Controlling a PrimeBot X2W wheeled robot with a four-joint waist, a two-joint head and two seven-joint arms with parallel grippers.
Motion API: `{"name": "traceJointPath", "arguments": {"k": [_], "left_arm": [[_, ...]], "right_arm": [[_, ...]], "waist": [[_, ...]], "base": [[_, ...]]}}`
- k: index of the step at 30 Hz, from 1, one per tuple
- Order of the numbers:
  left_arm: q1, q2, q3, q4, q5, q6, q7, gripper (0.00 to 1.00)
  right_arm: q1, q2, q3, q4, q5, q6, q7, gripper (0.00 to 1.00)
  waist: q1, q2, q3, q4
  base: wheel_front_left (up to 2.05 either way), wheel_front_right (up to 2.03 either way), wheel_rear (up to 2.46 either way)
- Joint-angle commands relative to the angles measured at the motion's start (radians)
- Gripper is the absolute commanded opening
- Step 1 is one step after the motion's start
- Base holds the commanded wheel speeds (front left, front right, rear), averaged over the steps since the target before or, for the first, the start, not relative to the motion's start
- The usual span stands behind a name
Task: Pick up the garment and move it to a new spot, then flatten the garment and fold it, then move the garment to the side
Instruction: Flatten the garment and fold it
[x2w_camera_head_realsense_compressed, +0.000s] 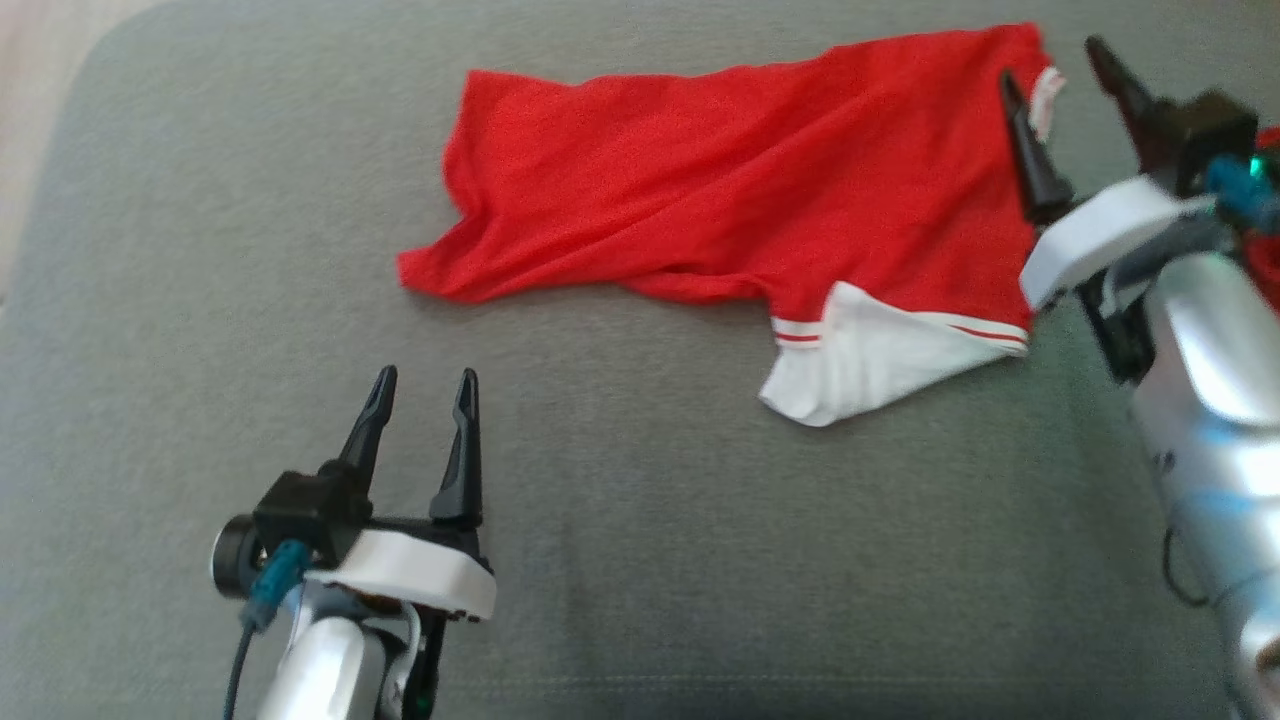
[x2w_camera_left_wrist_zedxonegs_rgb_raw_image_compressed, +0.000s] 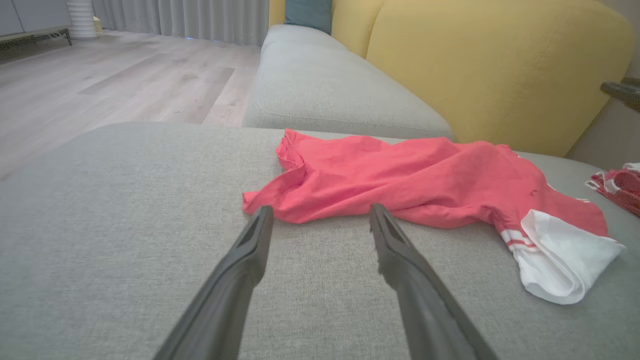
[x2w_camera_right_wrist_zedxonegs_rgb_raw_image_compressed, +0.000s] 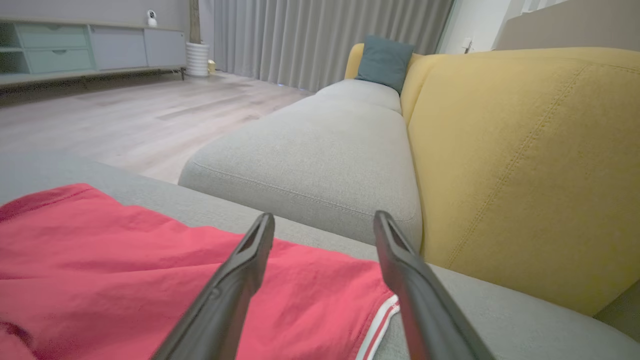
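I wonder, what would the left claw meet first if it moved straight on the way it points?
The left claw would most likely meet the near edge of the red garment on the grey cushion, unless it passes above.

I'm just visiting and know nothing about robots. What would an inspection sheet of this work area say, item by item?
Surface: grey cushion, soft fabric.
Job's things: red garment, rumpled and unfolded, white-edged sleeve toward the robot.
Clutter: second red-and-white cloth at the cushion's right edge.
Grippers: left gripper open over bare cushion, short of the garment; right gripper open at the garment's right end, holding nothing.
Cables: teal-plugged cable at the left wrist; dark loop by the right forearm.
Surroundings: yellow sofa back, teal pillow, grey curtains, wooden floor.
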Motion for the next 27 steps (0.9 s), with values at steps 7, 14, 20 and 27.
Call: {"name": "traceJointPath", "arguments": {"k": [7, 14, 20, 27], "left_arm": [[-0.149, 0.041, 0.077, 0.11, 0.007, -0.003, 0.0, 1.0], [-0.259, 0.098, 0.12, 0.238, 0.004, 0.012, 0.041, 1.0], [-0.333, 0.157, 0.135, 0.318, 0.016, 0.015, 0.072, 1.0], [-0.388, 0.197, 0.14, 0.386, 0.014, 0.008, 0.115, 1.0]], "right_arm": [[0.178, 0.045, -0.012, -0.277, 0.026, -0.001, -0.018, 1.0], [0.319, 0.101, -0.047, -0.492, -0.01, -0.001, 0.001, 1.0], [0.396, 0.132, -0.054, -0.621, -0.029, -0.001, 0.032, 1.0], [0.436, 0.15, -0.054, -0.706, -0.033, -0.001, 0.052, 1.0]], "waist": [[0.0, -0.0001, 0.022, -0.1], [0.0, -0.0001, 0.055, -0.159], [0.0, -0.0001, 0.086, -0.186], [0.0, -0.0001, 0.113, -0.2]], "base": [[0.0, 0.0, 0.0], [0.0, 0.0, 0.0], [0.0, 0.0, 0.0], [0.0, 0.0, 0.0]]}}
